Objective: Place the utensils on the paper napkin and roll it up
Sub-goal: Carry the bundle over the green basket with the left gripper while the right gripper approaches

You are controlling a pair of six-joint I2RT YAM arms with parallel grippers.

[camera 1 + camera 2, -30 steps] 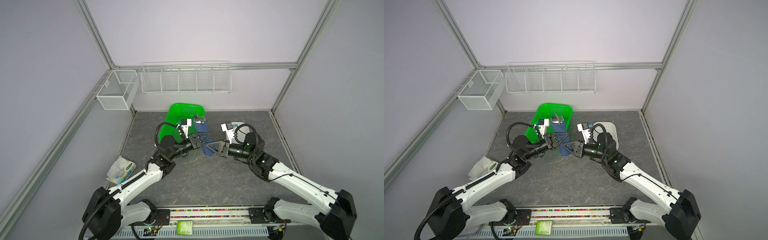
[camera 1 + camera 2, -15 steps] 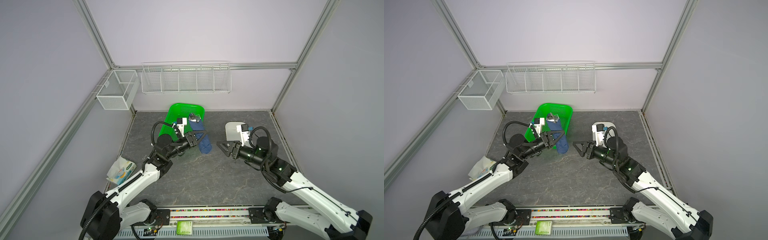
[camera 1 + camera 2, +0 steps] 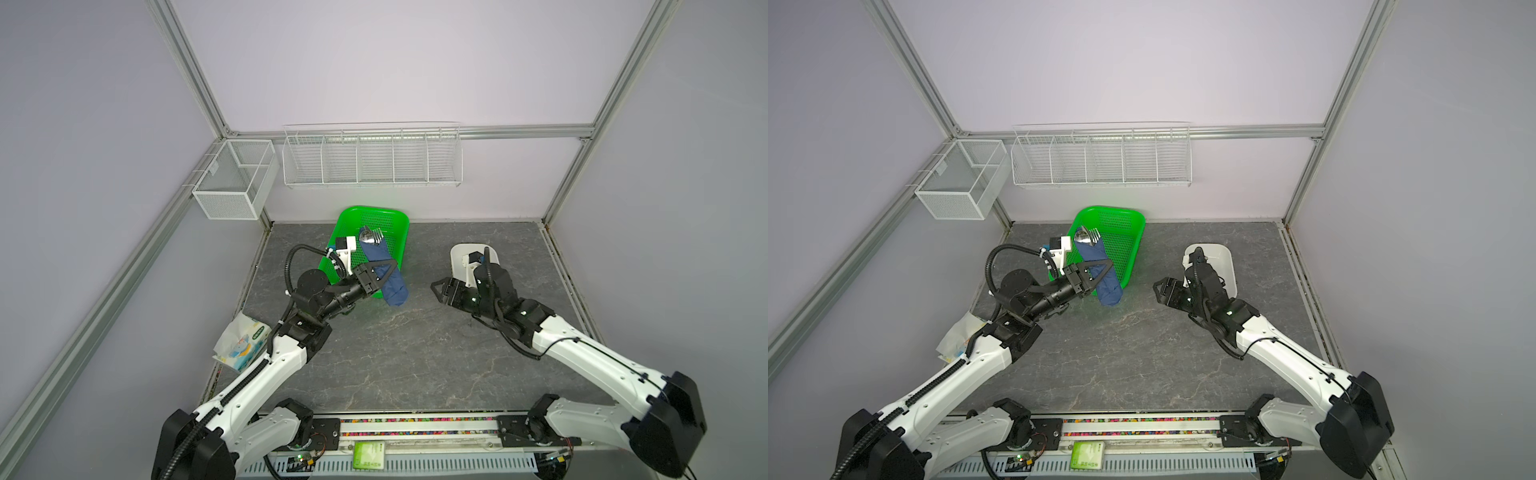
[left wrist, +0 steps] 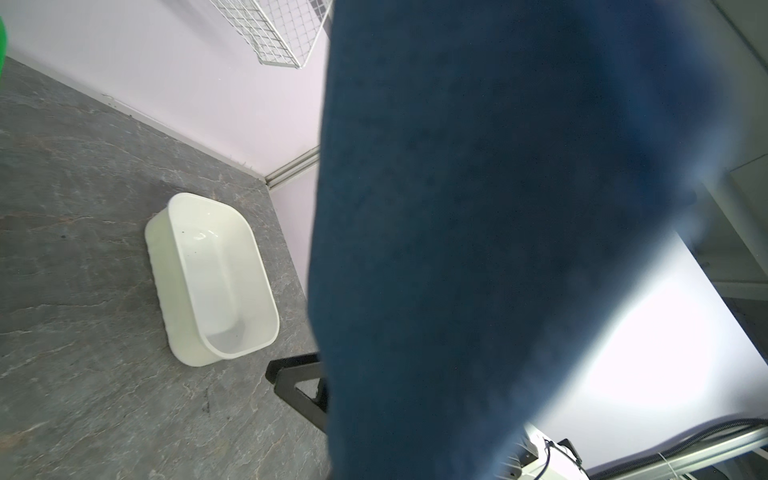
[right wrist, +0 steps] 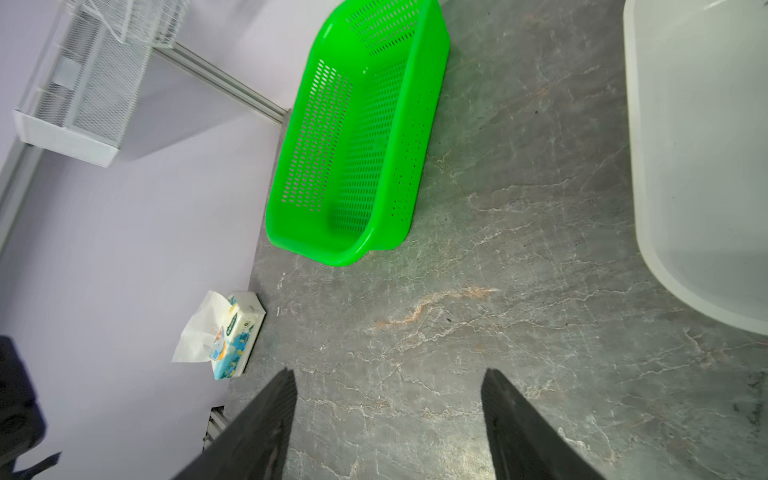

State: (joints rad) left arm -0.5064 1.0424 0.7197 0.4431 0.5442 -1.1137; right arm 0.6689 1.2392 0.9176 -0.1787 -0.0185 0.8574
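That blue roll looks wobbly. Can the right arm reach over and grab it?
Probably yes. The right fingers are open and empty, only bare table lies between, and the left fingers hold the blue roll up by the green basket.

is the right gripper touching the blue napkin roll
Apart. Both top views show bare table between the open right gripper and the napkin roll held by the left gripper.

both arms have white shell links (image 3: 286,361) and black joints (image 3: 311,286); a black ribbed cable (image 3: 289,266) loops at the left wrist, green lights (image 3: 473,298) dot the right one; left claw (image 3: 386,272) and right claw (image 5: 388,372) are black with triangular frames
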